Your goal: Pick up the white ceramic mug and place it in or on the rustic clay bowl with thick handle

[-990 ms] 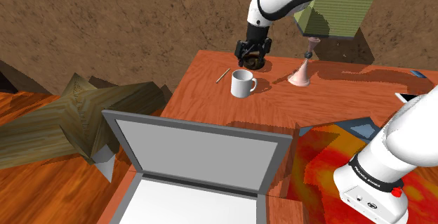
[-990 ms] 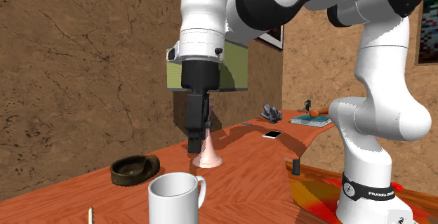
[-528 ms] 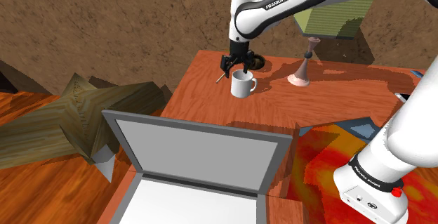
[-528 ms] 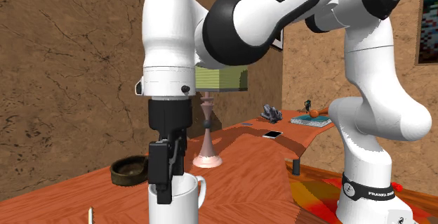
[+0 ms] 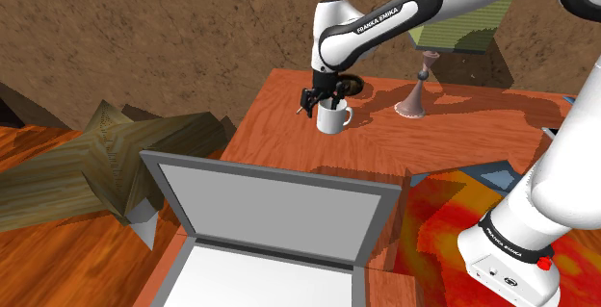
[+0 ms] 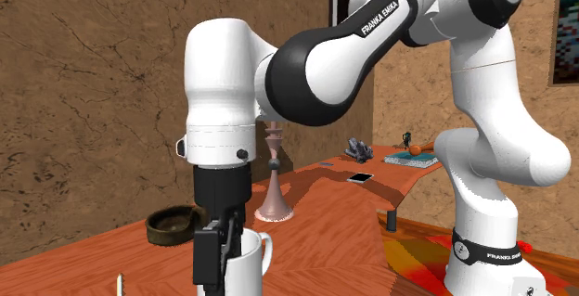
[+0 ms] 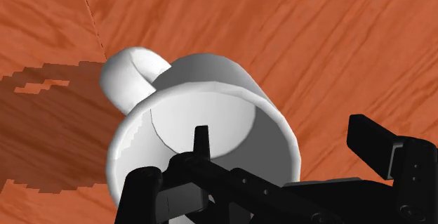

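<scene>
The white mug (image 5: 335, 118) stands upright on the orange wooden table (image 5: 453, 141), its handle toward the shoulder view's right. My black gripper (image 5: 323, 99) is lowered over the mug's rim. In the wrist view the gripper (image 7: 290, 145) is open: one finger (image 7: 201, 142) hangs inside the mug (image 7: 210, 96), the other (image 7: 379, 145) stands outside its wall, neither touching. The second exterior view has the gripper (image 6: 215, 252) in front of the mug (image 6: 246, 262). The dark brown bowl (image 6: 176, 223) sits just behind, partly hidden by my arm in the shoulder view.
A pink-based table lamp (image 5: 414, 103) stands beyond the mug, its base (image 6: 275, 212) close to the bowl. A thin stick (image 5: 304, 103) lies near the table's edge. An open grey laptop-like lid (image 5: 270, 209) fills the foreground. A phone (image 6: 360, 177) lies farther along the table.
My gripper moved from high up between the mug and the lamp over to the mug and came down, so its fingers now straddle the mug's wall. The mug has not moved.
</scene>
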Available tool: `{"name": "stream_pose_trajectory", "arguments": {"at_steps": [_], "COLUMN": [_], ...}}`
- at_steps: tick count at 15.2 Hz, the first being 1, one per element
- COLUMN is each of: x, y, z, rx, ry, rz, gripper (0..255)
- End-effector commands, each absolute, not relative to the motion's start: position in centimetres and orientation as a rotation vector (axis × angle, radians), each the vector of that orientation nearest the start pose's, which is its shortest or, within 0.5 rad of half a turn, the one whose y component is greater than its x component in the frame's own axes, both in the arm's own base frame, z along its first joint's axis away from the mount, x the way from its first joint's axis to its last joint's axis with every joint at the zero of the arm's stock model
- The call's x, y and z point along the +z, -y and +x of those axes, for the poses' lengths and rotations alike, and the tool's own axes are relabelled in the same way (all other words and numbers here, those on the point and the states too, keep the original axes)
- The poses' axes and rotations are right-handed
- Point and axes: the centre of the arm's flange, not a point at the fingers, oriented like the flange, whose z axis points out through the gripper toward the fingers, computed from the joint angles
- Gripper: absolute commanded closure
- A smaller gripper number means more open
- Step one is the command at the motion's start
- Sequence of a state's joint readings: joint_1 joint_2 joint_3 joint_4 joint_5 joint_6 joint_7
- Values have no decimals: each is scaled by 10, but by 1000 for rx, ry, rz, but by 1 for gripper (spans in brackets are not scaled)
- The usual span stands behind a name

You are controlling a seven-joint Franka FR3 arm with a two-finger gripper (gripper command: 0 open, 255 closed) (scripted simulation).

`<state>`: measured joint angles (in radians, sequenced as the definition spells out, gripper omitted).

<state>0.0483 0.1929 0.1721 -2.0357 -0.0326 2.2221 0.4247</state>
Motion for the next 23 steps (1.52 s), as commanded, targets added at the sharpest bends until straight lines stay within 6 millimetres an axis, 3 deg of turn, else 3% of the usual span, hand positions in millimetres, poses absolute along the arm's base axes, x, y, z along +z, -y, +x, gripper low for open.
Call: {"name": "stream_pose_trajectory", "arguments": {"at_steps": [1,7,8,17,23], "x": [349,349,349,349,380], "y": [-123,-123,-123,-123,-123], "z": [571,571,571,571,571], "rx": [7,7,7,7,7], "ry": [-294,-294,-294,-294,-294], "rz": [-3122,-3122,-3122,-3122,-3122], "gripper": [0,0,255,255,255]}}
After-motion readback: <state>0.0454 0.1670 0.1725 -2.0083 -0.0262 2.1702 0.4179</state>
